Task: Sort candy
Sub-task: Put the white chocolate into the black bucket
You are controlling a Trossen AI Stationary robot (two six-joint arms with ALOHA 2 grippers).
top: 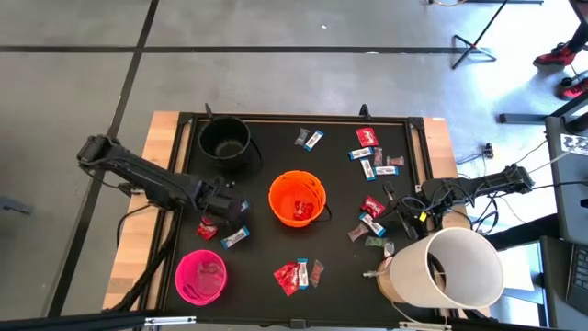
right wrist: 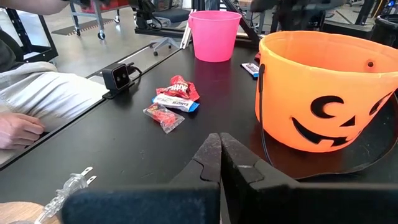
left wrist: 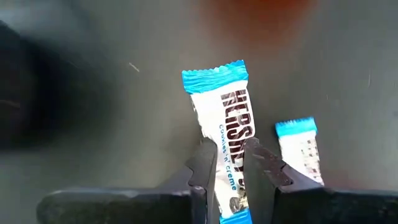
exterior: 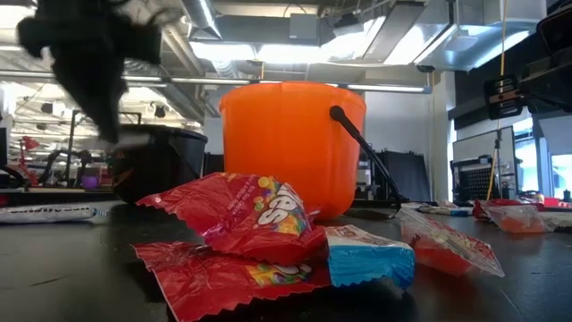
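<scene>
My left gripper [top: 226, 208] hovers over the table's left half, between the black bucket and the pink bucket. It is shut on a blue-and-white candy bar [left wrist: 225, 112]. A second blue-and-white bar [left wrist: 300, 148] and a red packet [top: 207, 230] lie flat on the table below it. More candy lies near the front edge [top: 296, 274] and scattered on the right [top: 372, 165]. My right gripper [right wrist: 219, 142] waits shut at the table's right edge, touching nothing. My left gripper pinches the bar between its two fingers [left wrist: 206, 163], which press on its two long edges at the lower half [left wrist: 231, 167]. The fingers slant down from above and lie along the bar. Its crimped blue end [left wrist: 214, 76] juts past the fingertips, and the bar looks lifted clear of the table.
An orange bucket [top: 297, 198] holding some red candy stands mid-table. A black bucket [top: 225, 141] is at the far left and a pink bucket [top: 201, 276] at the near left. A white tub [top: 450, 267] sits near right. A person's hand [right wrist: 15, 129] rests at the table's front edge.
</scene>
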